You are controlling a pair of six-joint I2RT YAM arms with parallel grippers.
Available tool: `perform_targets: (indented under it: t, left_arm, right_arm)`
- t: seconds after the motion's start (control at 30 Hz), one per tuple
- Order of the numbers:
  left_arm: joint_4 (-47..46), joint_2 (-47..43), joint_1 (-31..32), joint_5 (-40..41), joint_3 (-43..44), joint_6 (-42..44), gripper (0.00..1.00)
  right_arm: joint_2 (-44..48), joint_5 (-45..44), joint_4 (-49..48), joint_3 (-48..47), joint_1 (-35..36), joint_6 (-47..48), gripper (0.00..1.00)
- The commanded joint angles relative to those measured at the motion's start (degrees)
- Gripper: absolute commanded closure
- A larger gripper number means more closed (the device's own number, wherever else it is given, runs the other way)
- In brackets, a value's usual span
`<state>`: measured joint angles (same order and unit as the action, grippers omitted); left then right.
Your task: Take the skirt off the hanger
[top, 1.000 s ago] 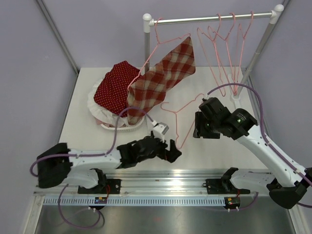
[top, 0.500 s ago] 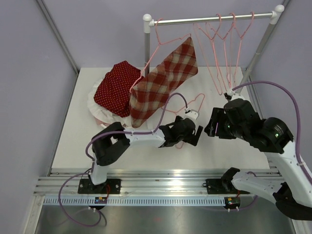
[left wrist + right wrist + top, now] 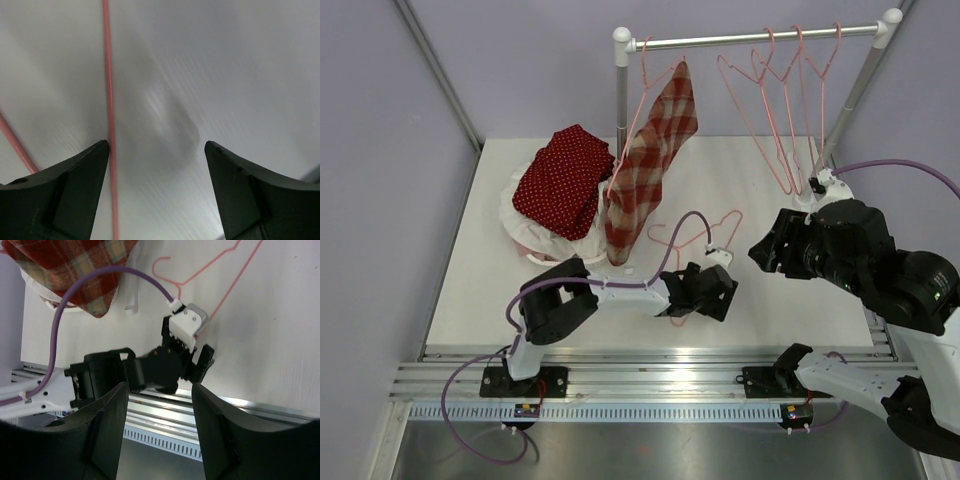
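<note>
The red plaid skirt (image 3: 653, 165) hangs limp from a pink hanger (image 3: 645, 70) on the rail, its hem reaching the table; a corner shows in the right wrist view (image 3: 65, 267). A second pink hanger (image 3: 698, 232) lies flat on the table. My left gripper (image 3: 725, 294) sits low over that loose hanger's near end, open; its pink wire (image 3: 108, 100) runs along the inner edge of the left finger, the jaws not pressing it. My right gripper (image 3: 766, 250) hovers open and empty to the right, looking down on the left gripper (image 3: 200, 357).
A red dotted garment (image 3: 560, 178) lies heaped on white frilly cloth (image 3: 517, 228) at the back left. Three empty pink hangers (image 3: 782, 85) hang on the rail (image 3: 760, 38), whose right post (image 3: 855, 85) stands by my right arm. The metal base rail (image 3: 660, 368) runs along the near edge.
The skirt swung from stretched rightward to hanging straight down. My left arm swept right to the loose hanger and its jaws narrowed a little. My right arm lifted and drew back to the right.
</note>
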<state>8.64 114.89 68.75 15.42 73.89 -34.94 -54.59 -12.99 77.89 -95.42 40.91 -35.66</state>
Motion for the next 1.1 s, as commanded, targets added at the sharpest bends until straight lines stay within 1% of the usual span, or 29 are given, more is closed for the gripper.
perform_targets:
  t: [0.0,0.03,0.07,0.13,0.17,0.2,0.27,0.3,0.37,0.4,0.43,0.47,0.53,0.57,0.63,0.67,0.73,0.8,0.83,0.87,0.9,0.93,0.97,1.03,1.07]
  left_arm:
    - [14.17,-1.69,7.25,-3.29,1.08,-9.78,0.23]
    - [16.12,-2.30,8.49,-3.90,1.08,-13.45,0.24]
    - [19.53,-2.65,11.03,-4.95,1.00,-14.97,0.25]
    - [22.63,-4.31,13.94,-7.68,0.47,-19.79,0.24]
    - [25.25,-5.02,15.43,-8.82,0.21,-21.12,0.25]
    - [26.50,-5.72,18.58,-10.39,0.12,-22.27,0.24]
    - [29.74,-8.18,21.94,-11.63,-0.32,-25.35,0.24]
    - [30.20,-9.41,24.74,-13.82,-1.98,-26.22,0.23]
    - [29.86,-13.09,27.39,-15.07,-4.61,-29.30,0.22]
    - [29.50,-14.33,30.27,-18.46,-6.89,-30.44,0.22]
    - [29.24,-15.39,31.87,-19.28,-7.78,-32.37,0.21]
    - [29.67,-16.53,35.19,-19.46,-8.05,-33.26,0.20]
    - [33.43,-18.47,37.85,-16.31,-5.87,-35.89,0.16]
    - [38.07,-18.91,39.25,-12.47,-4.73,-36.60,0.16]
    - [42.92,-20.32,40.05,-7.10,0.52,-37.48,0.14]
    - [46.25,-20.84,40.06,-1.42,2.03,-37.74,0.13]
    - [47.69,-23.04,39.53,4.33,4.06,-36.61,0.11]
    - [45.16,-25.23,36.99,11.08,2.24,-34.68,0.11]
    - [42.45,-28.11,35.33,11.82,-0.12,-31.71,0.10]
    - [34.85,-29.97,31.31,12.00,-6.06,-30.73,0.11]
    - [29.99,-31.90,29.01,10.44,-10.47,-29.67,0.14]
    - [24.28,-36.53,27.07,9.46,-14.61,-27.83,0.16]
    - [12.92,-38.32,23.31,7.71,-23.18,-27.12,0.18]
    - [3.71,-41.05,19.25,4.98,-29.65,-26.94,0.21]
    - [-2.34,-41.76,15.83,3.32,-32.46,-27.20,0.23]
  right_arm:
    - [0.62,-2.12,5.08,-2.05,0.32,0.94,0.39]
    - [1.14,-1.95,5.26,-2.49,0.32,0.86,0.40]
    - [1.50,-1.95,5.69,-2.67,0.32,0.77,0.40]
    - [2.20,-1.69,5.96,-3.46,0.32,0.59,0.40]
    - [2.38,-1.68,6.48,-3.72,0.32,0.50,0.40]
    - [2.64,-1.68,6.84,-4.07,0.32,0.50,0.40]
    - [3.26,-2.03,7.80,-5.04,0.32,0.24,0.40]
    - [3.52,-2.21,7.98,-5.30,0.32,0.15,0.40]
    - [4.22,-2.47,8.51,-6.01,0.23,0.06,0.40]
    - [4.49,-2.65,8.68,-6.10,0.31,0.06,0.40]
    - [4.75,-2.74,9.12,-6.36,0.40,0.15,0.40]
    - [4.84,-2.74,9.12,-6.36,0.32,0.15,0.40]
    - [5.36,-3.00,9.13,-6.10,0.32,0.06,0.40]
    - [5.46,-3.00,8.86,-5.84,0.40,0.06,0.40]
    - [5.98,-2.30,7.90,-4.34,0.32,-0.20,0.41]
    - [6.16,-2.04,6.76,-3.73,0.32,-0.29,0.41]
    - [6.16,-0.90,5.61,-2.23,0.32,-0.20,0.41]
    - [5.90,-0.46,4.56,-1.71,0.32,-0.11,0.42]
    - [5.64,-0.37,4.21,-1.70,0.32,0.24,0.42]
    - [5.46,-0.37,4.29,-1.88,0.32,0.41,0.42]
    - [5.11,-0.63,4.38,-2.57,0.32,0.59,0.42]
    - [4.50,-0.72,4.90,-3.19,0.32,0.94,0.42]
    - [4.14,-0.80,5.25,-3.72,0.32,1.20,0.43]
    - [3.35,-1.51,6.30,-5.30,0.32,1.56,0.42]
    - [3.26,-1.68,6.49,-5.83,0.32,1.56,0.43]
